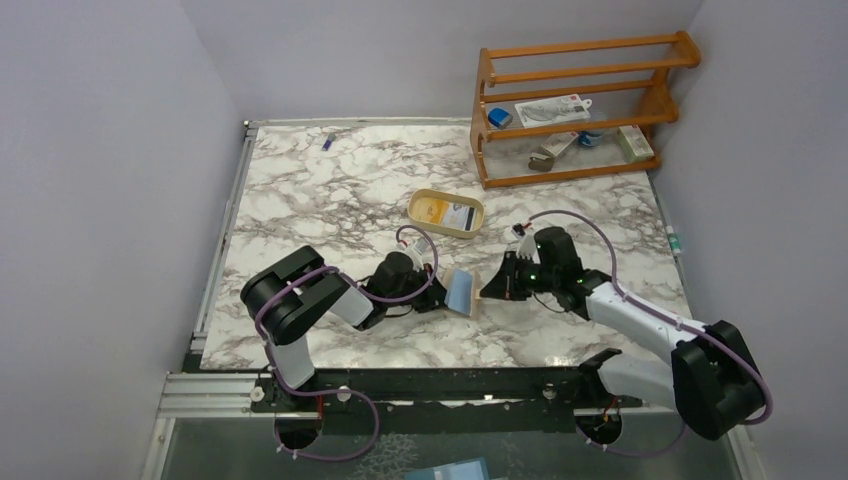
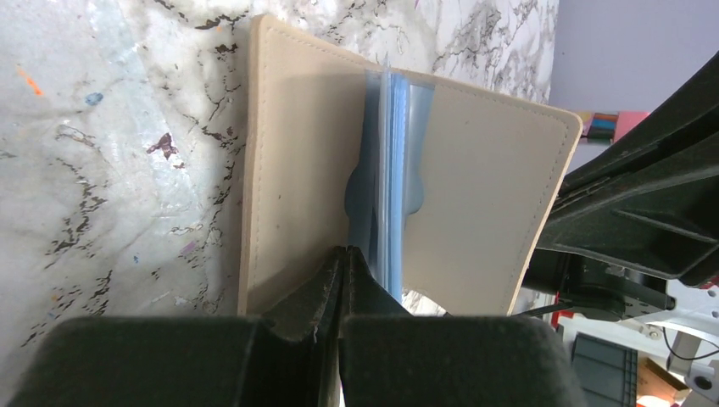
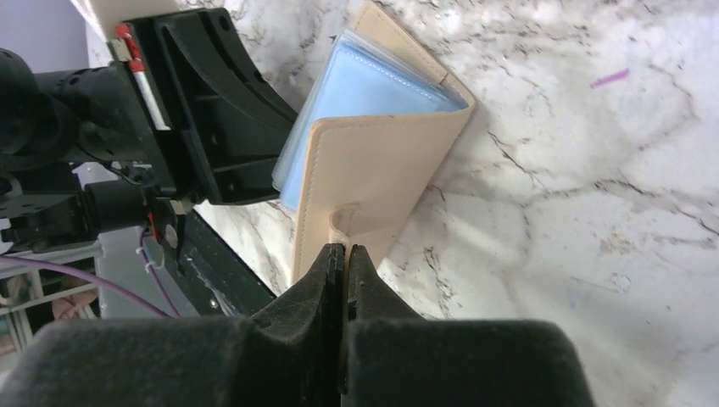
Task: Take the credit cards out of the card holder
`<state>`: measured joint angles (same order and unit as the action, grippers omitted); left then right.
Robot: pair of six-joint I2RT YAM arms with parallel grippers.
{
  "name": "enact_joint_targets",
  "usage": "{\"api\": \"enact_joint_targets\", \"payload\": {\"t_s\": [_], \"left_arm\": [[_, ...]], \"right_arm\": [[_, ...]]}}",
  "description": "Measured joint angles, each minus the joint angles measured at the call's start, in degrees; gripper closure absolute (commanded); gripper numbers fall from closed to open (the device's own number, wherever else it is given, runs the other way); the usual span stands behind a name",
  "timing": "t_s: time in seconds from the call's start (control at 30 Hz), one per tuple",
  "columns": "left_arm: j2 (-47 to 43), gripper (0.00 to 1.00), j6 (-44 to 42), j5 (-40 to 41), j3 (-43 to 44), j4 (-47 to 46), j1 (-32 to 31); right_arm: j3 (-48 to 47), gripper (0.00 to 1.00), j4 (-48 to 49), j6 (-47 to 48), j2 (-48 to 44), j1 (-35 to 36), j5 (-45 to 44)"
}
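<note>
Better to hold both covers spread and steady, so 1 arm can let go and fish in the pale blue sleeves; the left gripper is pinched tight on 1 cover of the card holder; the right gripper is clamped on the other cover at its snap tab; the holder stands open between them; beyond the holder, a tan tray holds 2 credit cards.

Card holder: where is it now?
Top view: the card holder is held open mid-table between the left hand and right hand, in front of the oval tray.
</note>
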<state>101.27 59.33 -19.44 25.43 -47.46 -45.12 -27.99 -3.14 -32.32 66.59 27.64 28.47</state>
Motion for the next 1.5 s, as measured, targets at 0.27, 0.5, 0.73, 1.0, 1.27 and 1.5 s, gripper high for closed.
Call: {"api": "enact_joint_targets", "payload": {"t_s": [0.27, 0.5, 0.73, 1.0, 1.27, 1.5], "left_arm": [[-1.2, 1.0, -1.2, 0.9, 0.1, 2.0, 0.0], [-5.0, 1.0, -5.0, 4.1, 1.7, 10.8, 0.0], [-6.7, 1.0, -8.1, 7.6, 4.9, 18.2, -0.9], [-7.0, 1.0, -10.6, 13.3, 9.3, 25.8, -3.1], [-5.6, 1.0, -12.6, 20.8, 15.1, 33.0, -7.0], [-3.3, 1.0, -13.9, 28.1, 20.3, 38.8, -10.3]], "right_arm": [[4.1, 0.92, -4.5, -1.2, -4.2, 0.0, -7.6], [3.0, 0.23, -12.9, -3.8, -6.1, 0.0, -16.3], [-4.9, 0.2, -19.0, -2.8, -10.3, 0.0, -22.5], [-8.1, 0.2, -17.9, -0.4, -8.9, 0.0, -21.0], [-6.8, 0.2, -10.5, -0.4, -0.3, 1.3, -14.8], [-7.7, 0.21, -4.8, -0.7, 5.9, 1.5, -15.0]]}}
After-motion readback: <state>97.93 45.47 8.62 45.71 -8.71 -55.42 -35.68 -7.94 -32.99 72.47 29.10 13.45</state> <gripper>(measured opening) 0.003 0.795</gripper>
